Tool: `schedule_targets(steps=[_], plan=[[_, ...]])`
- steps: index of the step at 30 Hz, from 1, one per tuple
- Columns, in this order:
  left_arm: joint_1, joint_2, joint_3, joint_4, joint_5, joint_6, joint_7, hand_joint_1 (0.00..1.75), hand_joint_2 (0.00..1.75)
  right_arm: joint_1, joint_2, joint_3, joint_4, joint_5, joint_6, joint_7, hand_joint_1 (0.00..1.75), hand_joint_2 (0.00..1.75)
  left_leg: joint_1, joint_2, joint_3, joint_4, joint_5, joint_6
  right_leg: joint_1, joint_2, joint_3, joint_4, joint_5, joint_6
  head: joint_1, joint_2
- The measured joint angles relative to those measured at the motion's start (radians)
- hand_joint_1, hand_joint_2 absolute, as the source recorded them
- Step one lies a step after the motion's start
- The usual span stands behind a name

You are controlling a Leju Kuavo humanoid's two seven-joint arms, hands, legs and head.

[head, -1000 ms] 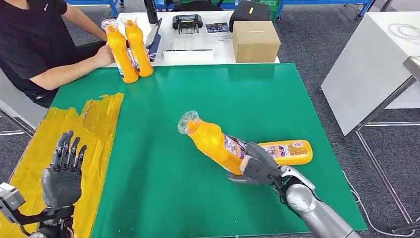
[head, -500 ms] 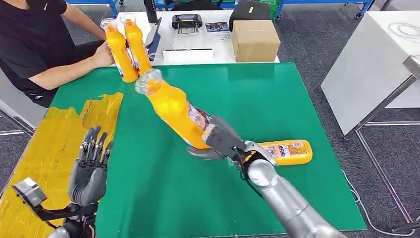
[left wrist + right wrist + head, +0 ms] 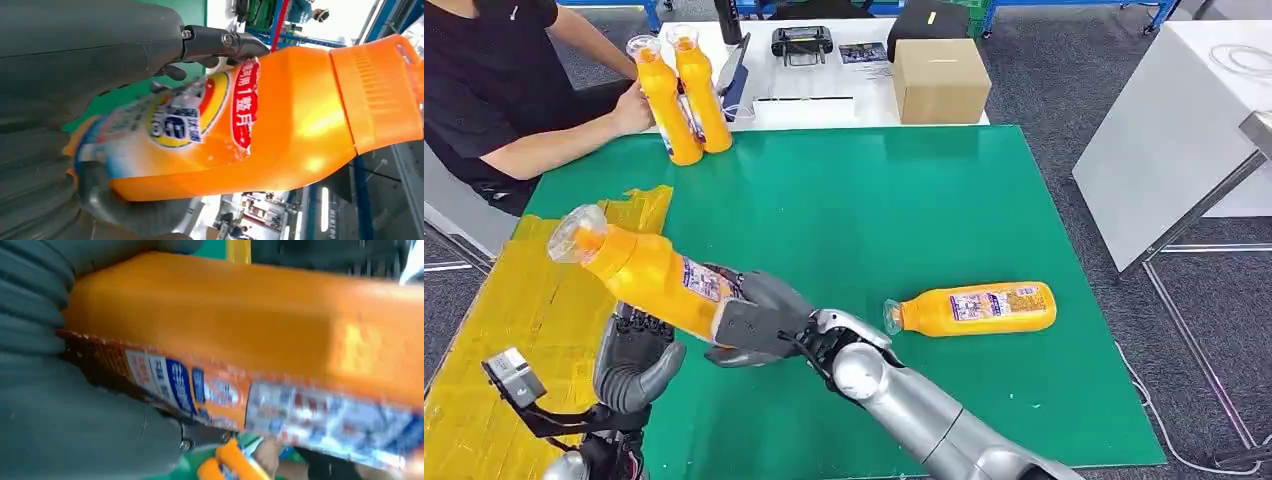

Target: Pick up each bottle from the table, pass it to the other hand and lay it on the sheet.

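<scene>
Orange plastic bottles number four in the head view. One, a tall orange bottle with a clear cap and a printed label point(image 3: 639, 275), is gripped near its base by the right hand point(image 3: 759, 325), which wraps its dark grey fingers around the labelled part; the bottle slants up and away toward the robot's left, with its cap above the crumpled yellow sheet point(image 3: 514, 330) that lies over the left edge of the green table mat point(image 3: 904, 210). The left hand point(image 3: 634, 355) sits directly under the bottle's body with its fingers raised against the underside; it has not closed on the bottle. A second orange bottle point(image 3: 972, 308) lies on its side on the mat, well apart to the right. Two more upright orange bottles point(image 3: 682, 95) stand touching each other at the mat's far left corner, with a person's hand point(image 3: 632, 110) against them. One brown cardboard box point(image 3: 940, 82) and one black handheld controller point(image 3: 802, 44) rest on the white table beyond.

From the left wrist, the held bottle point(image 3: 260, 120) lies across the left hand point(image 3: 75, 165), whose thick grey thumb curls beneath its label while darker fingers point(image 3: 220, 42) reach over the far side, but the left hand is open and does not grip the bottle.

From the right wrist, the same bottle point(image 3: 260, 320) is pressed against the right hand point(image 3: 75, 420), the label blurred.
</scene>
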Motion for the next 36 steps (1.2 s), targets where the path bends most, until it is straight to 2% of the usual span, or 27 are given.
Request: schedule_targets(steps=[8, 15, 16, 17, 35, 36], plan=[[0.006, 0.0, 0.0, 0.0, 0.0, 0.007, 0.0, 0.0, 1.75, 0.0, 0.011, 0.044, 0.026, 0.013, 0.0, -0.005, 1.75, 1.75, 0.0, 0.0, 0.0, 0.0, 0.0, 0.0, 0.0, 0.0, 0.0, 0.0, 0.0, 0.0, 0.0, 0.0], [0.04, -0.006, 0.017, 0.0, 0.0, 0.018, -0.008, 0.0, 1.75, 0.021, 0.019, 0.152, 0.038, 0.08, 0.006, -0.029, 1.75, 1.75, 0.0, 0.0, -0.001, 0.0, 0.0, 0.0, 0.001, 0.0, -0.002, 0.0, 0.0, 0.0, 0.0, 0.0], [0.048, -0.007, 0.021, 0.0, 0.0, 0.017, -0.009, 1.48, 1.75, 0.022, 0.019, 0.162, 0.038, 0.082, 0.004, -0.029, 1.75, 1.75, 0.0, 0.0, -0.001, 0.0, 0.0, 0.0, 0.0, 0.0, -0.002, 0.0, 0.0, 0.0, -0.001, 0.0], [0.056, -0.008, 0.024, 0.0, 0.0, 0.017, -0.01, 1.75, 1.75, 0.021, 0.018, 0.171, 0.038, 0.085, 0.003, -0.029, 1.75, 1.75, 0.0, 0.0, -0.001, 0.0, 0.0, 0.0, 0.0, 0.0, -0.002, 0.0, 0.0, 0.0, 0.0, 0.0], [0.082, -0.028, 0.056, -0.007, -0.047, 0.03, -0.046, 1.75, 1.75, 0.014, 0.007, 0.206, 0.039, 0.095, -0.042, -0.025, 1.75, 1.75, 0.0, 0.0, -0.001, 0.0, 0.0, 0.0, 0.0, 0.0, -0.002, 0.0, 0.0, 0.0, 0.0, 0.0], [0.083, -0.029, 0.056, -0.011, -0.063, 0.039, -0.056, 1.75, 1.75, 0.014, 0.004, 0.206, 0.037, 0.098, -0.053, -0.025, 1.03, 1.75, 0.0, 0.0, -0.001, 0.0, 0.0, 0.0, 0.0, 0.0, -0.002, 0.0, 0.0, 0.0, 0.0, 0.0]])
